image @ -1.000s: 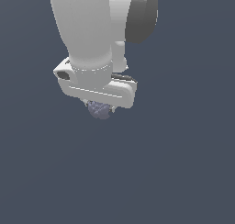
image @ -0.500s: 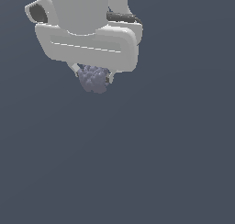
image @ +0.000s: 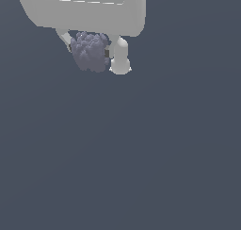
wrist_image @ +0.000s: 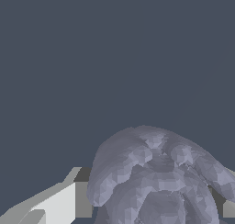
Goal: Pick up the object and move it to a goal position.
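The object (image: 89, 51) is a small bumpy greyish-purple lump held between my white gripper's (image: 94, 54) fingers, high in the exterior view near its top edge. One finger (image: 120, 59) shows on the exterior view's right of the lump; the other (image: 65, 38) shows on its left. The gripper is shut on the lump. In the wrist view the lump (wrist_image: 156, 177) fills the lower middle, with a white finger (wrist_image: 55, 204) beside it and a sliver of the other finger (wrist_image: 227, 207) at the edge.
A plain dark grey-blue surface (image: 141, 153) fills the rest of both views. The white hand body (image: 84, 7) crosses the top of the exterior view.
The gripper with the lump in it has risen and come closer to the exterior camera, now larger and higher in that view. The lump stays held.
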Controlling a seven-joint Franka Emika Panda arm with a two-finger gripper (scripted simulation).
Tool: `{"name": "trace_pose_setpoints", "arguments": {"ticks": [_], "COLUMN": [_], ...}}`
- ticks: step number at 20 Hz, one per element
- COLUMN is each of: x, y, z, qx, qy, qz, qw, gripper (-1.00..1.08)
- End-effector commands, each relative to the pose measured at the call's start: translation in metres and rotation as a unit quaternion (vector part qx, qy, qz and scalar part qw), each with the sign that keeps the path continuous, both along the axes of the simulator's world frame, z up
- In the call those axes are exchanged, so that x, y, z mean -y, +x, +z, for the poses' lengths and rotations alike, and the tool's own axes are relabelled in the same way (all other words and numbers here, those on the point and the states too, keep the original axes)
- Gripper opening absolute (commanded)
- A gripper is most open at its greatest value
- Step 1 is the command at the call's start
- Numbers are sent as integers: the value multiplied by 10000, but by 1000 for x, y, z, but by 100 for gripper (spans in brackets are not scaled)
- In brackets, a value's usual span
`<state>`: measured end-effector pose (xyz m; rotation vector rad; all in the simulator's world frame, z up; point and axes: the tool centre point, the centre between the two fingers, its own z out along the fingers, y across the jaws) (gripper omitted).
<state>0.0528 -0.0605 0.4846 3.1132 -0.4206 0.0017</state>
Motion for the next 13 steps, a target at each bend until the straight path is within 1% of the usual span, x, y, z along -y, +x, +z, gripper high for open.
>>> {"name": "trace_pose_setpoints", "arguments": {"ticks": [1,7,13], "x": [0,1,1], "y": [0,0,0], "z": [9,20,22], "qx": [-6,-6,-6], "qy": [0,0,0], "qz": [0,0,0], "qw": [10000,10000,10000], "gripper": [-100,-100,-100]}}
